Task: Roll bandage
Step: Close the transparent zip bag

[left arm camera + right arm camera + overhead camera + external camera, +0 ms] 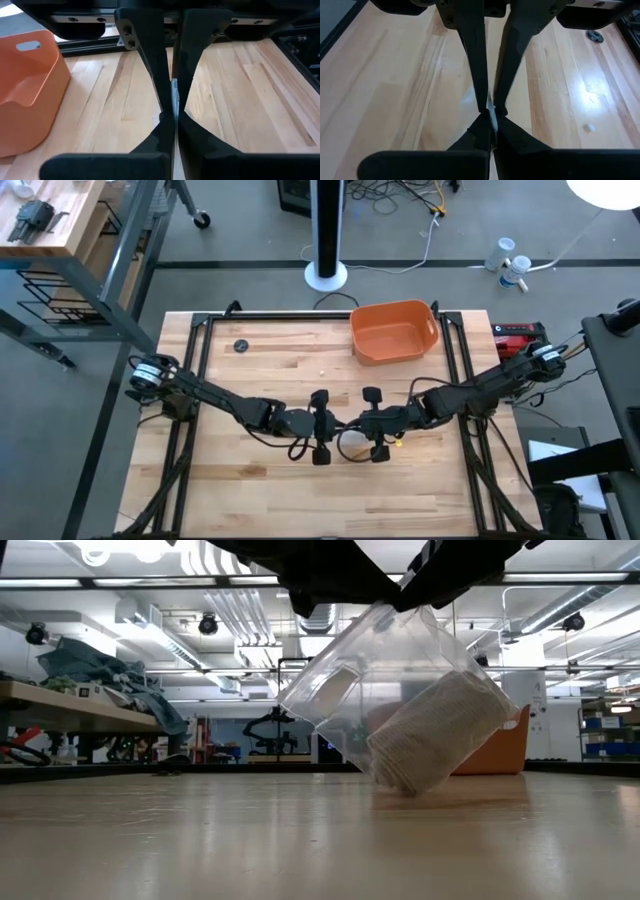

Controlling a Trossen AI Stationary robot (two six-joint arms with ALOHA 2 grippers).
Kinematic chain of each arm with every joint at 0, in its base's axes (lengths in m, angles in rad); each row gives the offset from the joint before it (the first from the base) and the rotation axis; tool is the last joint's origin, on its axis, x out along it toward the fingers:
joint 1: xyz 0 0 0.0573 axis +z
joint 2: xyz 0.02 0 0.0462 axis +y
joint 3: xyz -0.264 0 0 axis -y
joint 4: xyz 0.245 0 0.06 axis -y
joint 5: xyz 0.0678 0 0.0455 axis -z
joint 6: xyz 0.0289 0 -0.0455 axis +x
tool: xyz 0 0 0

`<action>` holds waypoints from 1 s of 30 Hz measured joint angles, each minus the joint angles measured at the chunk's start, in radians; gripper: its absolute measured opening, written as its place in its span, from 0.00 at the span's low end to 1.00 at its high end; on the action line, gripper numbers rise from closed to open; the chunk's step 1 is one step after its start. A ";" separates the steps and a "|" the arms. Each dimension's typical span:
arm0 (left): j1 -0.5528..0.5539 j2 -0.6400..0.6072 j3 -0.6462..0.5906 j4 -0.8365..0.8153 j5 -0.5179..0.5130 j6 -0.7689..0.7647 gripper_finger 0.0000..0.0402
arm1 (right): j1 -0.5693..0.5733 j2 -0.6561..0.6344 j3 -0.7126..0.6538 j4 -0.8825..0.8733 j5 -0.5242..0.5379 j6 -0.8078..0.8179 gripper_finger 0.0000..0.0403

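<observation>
No readable text, label, brand, number or sign in any view.

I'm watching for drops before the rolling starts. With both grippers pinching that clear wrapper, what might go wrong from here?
1. The left gripper and right gripper each pinch only a thin edge of the wrapper; the film may slip free or tear unevenly.
2. The bandage sits low in the tilted wrapper, close to the table; if the wrapper opens, it could drop and roll away.

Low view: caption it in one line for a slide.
Rolled bandage inside a clear plastic wrapper, hanging tilted from dark grippers above the wooden table, with the orange tub behind.
</observation>
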State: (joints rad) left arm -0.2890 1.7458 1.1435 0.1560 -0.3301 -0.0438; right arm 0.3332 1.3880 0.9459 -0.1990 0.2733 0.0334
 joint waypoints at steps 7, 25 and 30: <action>0.000 -0.006 0.000 -0.008 0.001 -0.024 0.03 | 0.000 0.000 0.000 0.002 0.005 0.000 0.00; -0.003 -0.006 -0.004 -0.088 0.016 -0.072 0.06 | 0.000 -0.002 0.001 0.009 0.015 0.000 0.00; -0.003 -0.008 -0.003 -0.134 0.030 -0.071 0.04 | 0.000 -0.005 0.001 0.004 0.017 0.000 0.00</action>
State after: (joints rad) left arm -0.2924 1.7378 1.1404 0.0223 -0.3002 -0.1147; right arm 0.3328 1.3829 0.9470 -0.1949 0.2903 0.0337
